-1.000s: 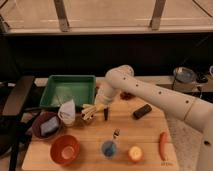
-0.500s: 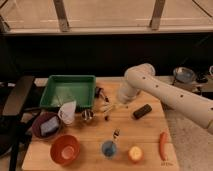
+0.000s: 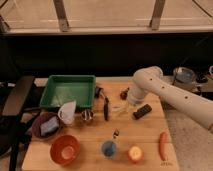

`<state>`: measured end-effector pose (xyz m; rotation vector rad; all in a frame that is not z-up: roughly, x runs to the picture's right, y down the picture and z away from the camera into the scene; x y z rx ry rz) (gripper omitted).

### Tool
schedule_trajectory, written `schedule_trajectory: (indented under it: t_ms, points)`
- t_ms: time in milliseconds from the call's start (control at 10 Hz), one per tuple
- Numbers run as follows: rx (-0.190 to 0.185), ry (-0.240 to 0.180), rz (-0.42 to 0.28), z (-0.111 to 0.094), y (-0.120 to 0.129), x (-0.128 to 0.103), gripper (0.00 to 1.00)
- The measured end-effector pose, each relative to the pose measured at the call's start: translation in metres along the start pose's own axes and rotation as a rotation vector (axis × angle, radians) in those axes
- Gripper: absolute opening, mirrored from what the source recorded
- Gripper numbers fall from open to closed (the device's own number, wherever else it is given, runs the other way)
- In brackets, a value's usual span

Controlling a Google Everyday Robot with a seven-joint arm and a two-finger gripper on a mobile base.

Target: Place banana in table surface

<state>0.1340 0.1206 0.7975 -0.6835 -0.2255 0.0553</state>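
Note:
My gripper's fingers are a pale-yellow shape low over the wooden table surface (image 3: 150, 130), just right of the table's middle. My gripper (image 3: 126, 101) sits at the end of the white arm (image 3: 165, 92) that reaches in from the right, directly over bare wood. I cannot tell where the banana is, but it does not hang from the gripper.
A green tray (image 3: 67, 90) stands at back left, with a white jug (image 3: 66, 111), a metal cup (image 3: 87, 116) and a dark utensil (image 3: 106, 107) before it. A black block (image 3: 142, 111) lies right of my gripper's fingers. Along the front are an orange bowl (image 3: 65, 149), a blue cup (image 3: 108, 148), a round yellow fruit (image 3: 134, 153) and an orange-red stick (image 3: 162, 145).
The arm has swung right, from beside the green tray to the table's middle right, and the gripper has travelled empty.

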Motion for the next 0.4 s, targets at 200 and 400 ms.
schedule_trajectory:
  t_ms: [200, 400]
  points:
    - [-0.004, 0.018, 0.001, 0.0014, 0.0022, -0.002, 0.8]
    - [-0.002, 0.018, 0.002, 0.0008, 0.0021, -0.0012, 0.8]
